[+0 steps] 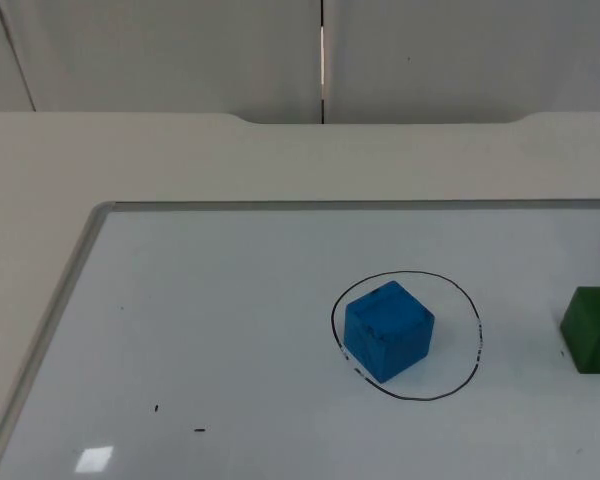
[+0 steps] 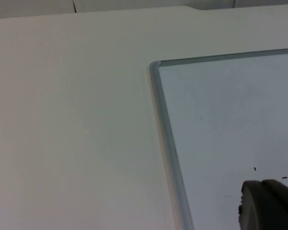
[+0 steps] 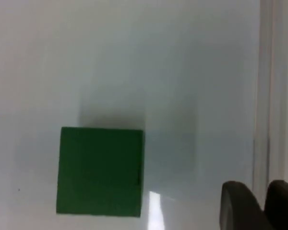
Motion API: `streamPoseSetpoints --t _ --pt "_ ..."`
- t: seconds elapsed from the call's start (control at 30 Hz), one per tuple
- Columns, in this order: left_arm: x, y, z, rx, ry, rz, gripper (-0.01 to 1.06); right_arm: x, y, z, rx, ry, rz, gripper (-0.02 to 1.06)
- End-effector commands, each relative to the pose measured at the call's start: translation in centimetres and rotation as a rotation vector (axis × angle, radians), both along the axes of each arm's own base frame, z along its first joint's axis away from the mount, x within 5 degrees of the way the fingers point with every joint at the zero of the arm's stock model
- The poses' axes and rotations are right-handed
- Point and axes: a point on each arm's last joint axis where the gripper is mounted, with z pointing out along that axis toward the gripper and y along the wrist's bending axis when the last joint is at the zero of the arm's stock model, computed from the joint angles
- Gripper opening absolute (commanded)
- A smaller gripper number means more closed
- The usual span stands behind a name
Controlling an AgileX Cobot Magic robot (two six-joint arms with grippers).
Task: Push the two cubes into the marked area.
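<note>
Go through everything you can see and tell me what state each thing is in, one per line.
Blue cube: inside the circle, near its left edge.
Green cube: outside the circle, to its right, apart from it.
Left gripper: over the whiteboard near its left corner, touching nothing.
Right gripper: beside the green cube, not touching.

one cube inside the drawn ring, on the whiteboard, toward the ring's left side. second cube outside the ring to its right, well apart from the first, also on the whiteboard. whiteboard flat on the counter, partition wall behind. right gripper over the whiteboard, near the second cube, not touching it. left gripper just inside the whiteboard's edge, counter beyond that edge.
</note>
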Motion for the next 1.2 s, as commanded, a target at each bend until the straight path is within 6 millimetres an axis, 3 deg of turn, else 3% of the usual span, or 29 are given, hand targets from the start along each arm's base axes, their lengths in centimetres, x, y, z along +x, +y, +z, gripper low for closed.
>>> streamPoseSetpoints --t 0.0,0.37,0.47,0.6,1.17 --pt "0.0 0.0 0.0 -0.007 -0.010 0.007 0.00 0.6 -0.1 -0.5 0.006 -0.016 -0.012 0.15" --pt "0.0 0.0 0.0 -0.007 -0.010 0.007 0.00 1.5 0.2 -3.8 0.026 0.058 -0.039 0.15" --pt "0.0 0.0 0.0 -0.005 -0.010 0.008 0.00 1.7 0.2 -4.3 0.036 0.064 -0.051 0.12" --pt "0.0 0.0 0.0 -0.005 -0.010 0.008 0.00 2.1 0.4 -5.0 0.042 0.048 -0.053 0.00" --pt "0.0 0.0 0.0 -0.005 -0.010 0.008 0.00 2.6 2.7 -8.7 0.060 0.089 -0.037 0.00"
